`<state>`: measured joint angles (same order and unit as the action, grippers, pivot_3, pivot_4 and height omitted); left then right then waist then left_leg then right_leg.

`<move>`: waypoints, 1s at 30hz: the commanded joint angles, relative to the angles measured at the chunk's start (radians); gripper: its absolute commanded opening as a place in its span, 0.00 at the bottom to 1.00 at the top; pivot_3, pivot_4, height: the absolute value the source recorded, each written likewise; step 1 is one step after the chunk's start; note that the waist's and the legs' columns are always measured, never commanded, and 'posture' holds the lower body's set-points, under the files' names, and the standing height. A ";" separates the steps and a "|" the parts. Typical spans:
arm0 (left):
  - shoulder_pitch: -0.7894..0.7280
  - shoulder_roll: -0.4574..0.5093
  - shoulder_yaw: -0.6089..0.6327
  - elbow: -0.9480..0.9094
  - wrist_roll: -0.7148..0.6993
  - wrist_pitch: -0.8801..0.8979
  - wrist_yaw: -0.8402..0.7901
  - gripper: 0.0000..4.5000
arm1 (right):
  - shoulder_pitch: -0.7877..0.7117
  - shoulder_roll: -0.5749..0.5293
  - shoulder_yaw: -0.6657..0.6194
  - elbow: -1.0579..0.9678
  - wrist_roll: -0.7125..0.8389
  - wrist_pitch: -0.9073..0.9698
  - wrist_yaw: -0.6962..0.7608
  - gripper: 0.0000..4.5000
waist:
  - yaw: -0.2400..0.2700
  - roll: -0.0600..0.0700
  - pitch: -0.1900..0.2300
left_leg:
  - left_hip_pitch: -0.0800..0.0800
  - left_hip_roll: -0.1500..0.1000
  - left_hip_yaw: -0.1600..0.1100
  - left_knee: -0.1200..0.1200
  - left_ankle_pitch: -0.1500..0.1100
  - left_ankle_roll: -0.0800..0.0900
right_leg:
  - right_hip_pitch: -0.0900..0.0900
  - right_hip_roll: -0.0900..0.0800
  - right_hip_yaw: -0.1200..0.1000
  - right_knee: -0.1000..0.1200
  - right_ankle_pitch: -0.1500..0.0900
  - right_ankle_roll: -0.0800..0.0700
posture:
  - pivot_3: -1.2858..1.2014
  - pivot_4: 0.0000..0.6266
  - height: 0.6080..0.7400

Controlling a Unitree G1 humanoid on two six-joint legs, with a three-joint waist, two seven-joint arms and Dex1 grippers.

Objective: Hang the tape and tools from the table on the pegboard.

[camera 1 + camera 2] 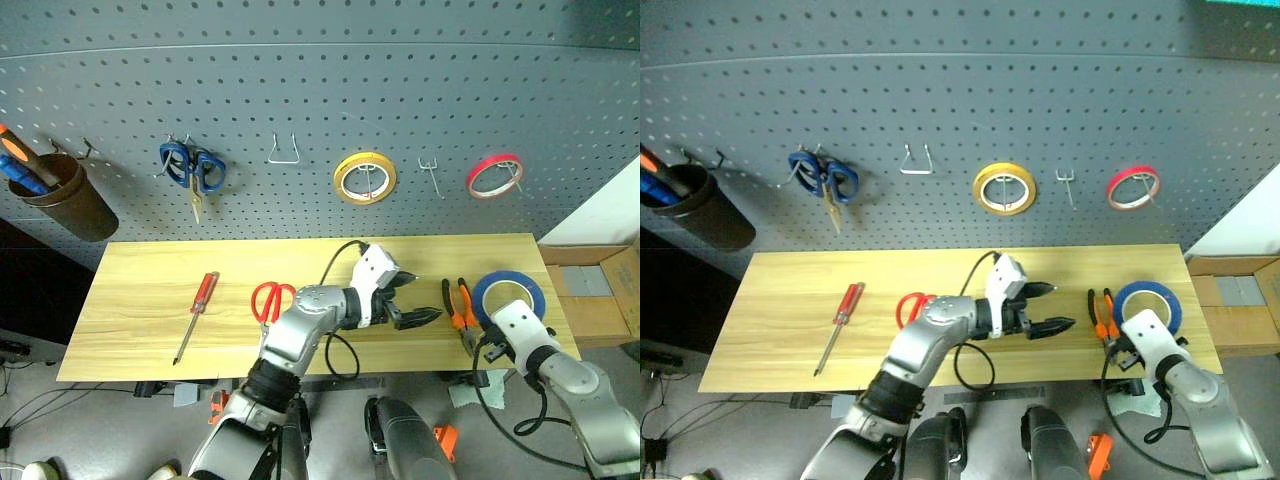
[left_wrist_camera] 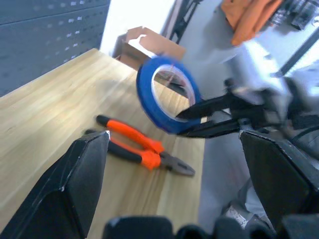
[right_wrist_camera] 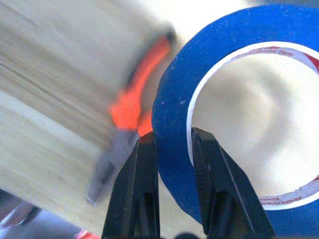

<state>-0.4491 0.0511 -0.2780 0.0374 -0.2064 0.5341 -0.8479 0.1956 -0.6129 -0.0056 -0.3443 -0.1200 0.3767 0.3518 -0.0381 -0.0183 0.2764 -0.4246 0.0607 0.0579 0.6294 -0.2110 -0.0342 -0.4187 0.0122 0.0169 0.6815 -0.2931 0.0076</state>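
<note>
Right gripper (image 3: pixel 172 149) pinched the thin blue tape ring's (image 3: pixel 219 99) band — one finger inside the hole. Ring still close to the table, the dark grey pegboard (image 1: pixel 320 120) well beyond it. Left gripper (image 1: pixel 418 298) hung wide open, empty.

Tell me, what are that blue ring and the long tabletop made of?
The thin blue tape ring, pinched in the right gripper, looks like matte plastic tape on a white core. The light yellow table shows wood-grain streaks, possibly laminate.

tape: blue ring (image 3: pixel 175 114), upright, pinched through its wall by the right gripper (image 3: pixel 172 144)
pliers: orange-handled (image 1: pixel 461 309), flat on table, just left of that gripper
scissors: red-handled (image 1: pixel 271 300), behind the left arm
slim tool: red-handled (image 1: pixel 197 315), far left of left gripper (image 1: pixel 415 298)
</note>
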 commanded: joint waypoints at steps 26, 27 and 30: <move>0.123 0.166 0.224 -0.397 -0.242 0.255 0.251 1.00 | -0.483 -0.021 0.226 0.477 -0.380 -0.839 -0.213 0.09 | 0.008 -0.016 -0.148 | 0.011 -0.001 0.000 0.003 0.000 0.005 | 0.012 0.002 0.001 0.000 0.006 -0.009 | 0.52 0.06 1.00; 0.123 0.166 0.223 -0.397 -0.243 0.254 0.254 1.00 | -0.493 -0.022 0.231 0.497 -0.375 -0.860 -0.206 0.09 | 0.009 -0.016 -0.151 | 0.011 -0.001 0.000 0.003 0.000 0.005 | 0.012 0.001 0.001 0.000 0.006 -0.009 | 0.52 0.06 1.00; 0.121 0.167 0.219 -0.396 -0.244 0.249 0.259 1.00 | -0.534 -0.024 0.243 0.583 -0.342 -0.908 -0.156 0.09 | 0.009 -0.016 -0.158 | 0.011 0.000 0.000 0.004 0.000 0.005 | 0.012 0.001 0.001 0.000 0.007 -0.012 | 0.52 0.06 1.00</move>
<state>-0.3101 0.2190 -0.0566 -0.3444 -0.4355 0.8023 -0.5963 -0.3080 -0.6282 0.2441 0.2155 -0.4927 -0.4930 0.1747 -0.0295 -0.0348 0.1181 -0.4134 0.0603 0.0576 0.6337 -0.2112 -0.0286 -0.4062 0.0137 0.0184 0.6820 -0.2854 -0.0047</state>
